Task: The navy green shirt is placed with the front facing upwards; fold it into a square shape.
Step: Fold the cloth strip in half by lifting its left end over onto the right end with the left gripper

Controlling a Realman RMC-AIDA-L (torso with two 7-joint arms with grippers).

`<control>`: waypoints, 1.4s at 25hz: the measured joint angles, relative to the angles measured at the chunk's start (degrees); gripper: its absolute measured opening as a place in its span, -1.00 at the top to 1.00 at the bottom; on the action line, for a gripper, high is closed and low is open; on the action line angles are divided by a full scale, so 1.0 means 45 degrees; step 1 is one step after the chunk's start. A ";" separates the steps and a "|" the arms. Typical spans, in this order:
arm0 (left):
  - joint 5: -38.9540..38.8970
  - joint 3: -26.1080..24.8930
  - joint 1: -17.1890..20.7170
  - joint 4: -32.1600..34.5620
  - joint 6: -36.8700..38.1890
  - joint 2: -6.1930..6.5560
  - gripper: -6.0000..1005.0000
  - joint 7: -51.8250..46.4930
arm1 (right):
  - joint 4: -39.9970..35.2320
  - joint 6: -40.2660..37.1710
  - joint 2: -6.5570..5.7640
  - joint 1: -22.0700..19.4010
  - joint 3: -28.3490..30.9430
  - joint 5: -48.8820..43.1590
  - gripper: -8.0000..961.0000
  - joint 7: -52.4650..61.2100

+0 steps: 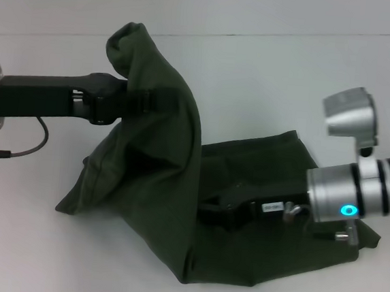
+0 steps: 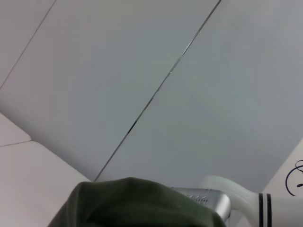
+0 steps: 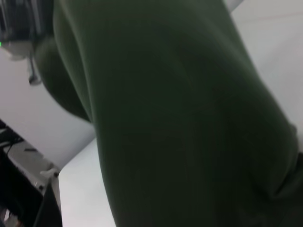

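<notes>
Fold in progress — left gripper [image 1: 144, 100] lifting navy green shirt [image 1: 164, 184] by pinched edge, cloth draping in tall peak above white table [image 1: 269, 77]. Right gripper [image 1: 227, 207] hovering low over flat half, at the hanging cloth; finger state not showing. Next, by my reading: carrying raised edge across, laying it down even. Surroundings — plain pale wall panels, some dark equipment beyond the table.

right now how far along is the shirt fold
Partly done. The navy green shirt lies bunched on the table, not yet a square. In hand: the left gripper holds one portion lifted high, draping over the middle, while the right gripper is low against the cloth; its fingers are hidden. Left: lay the raised part down flat, then make the remaining folds to square it.
</notes>
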 joint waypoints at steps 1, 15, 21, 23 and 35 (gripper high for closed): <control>0.0000 -0.0028 0.0002 0.0030 0.0055 0.0014 0.91 -0.0002 | 0.0168 0.0147 0.0009 0.0132 -0.0113 0.0005 0.72 0.0004; -0.0023 -0.0319 -0.0121 0.0560 0.0440 0.0095 0.91 -0.0126 | 0.2758 0.1908 0.0197 0.3013 -0.1049 0.0019 0.84 0.0109; -0.0032 -0.0439 -0.0127 0.0575 0.0446 0.0118 0.91 -0.0129 | 0.3278 0.2476 0.0251 0.3897 -0.0986 0.0054 0.84 0.0242; -0.0036 -0.0445 -0.0130 0.0575 0.0450 0.0118 0.91 -0.0130 | 0.3419 0.2570 0.0269 0.4115 -0.0990 0.0055 0.84 0.0271; -0.0041 -0.0461 -0.0077 0.0567 0.0442 0.0118 0.91 -0.0036 | 0.3450 0.2494 0.0134 0.3607 -0.0901 0.0236 0.83 0.0115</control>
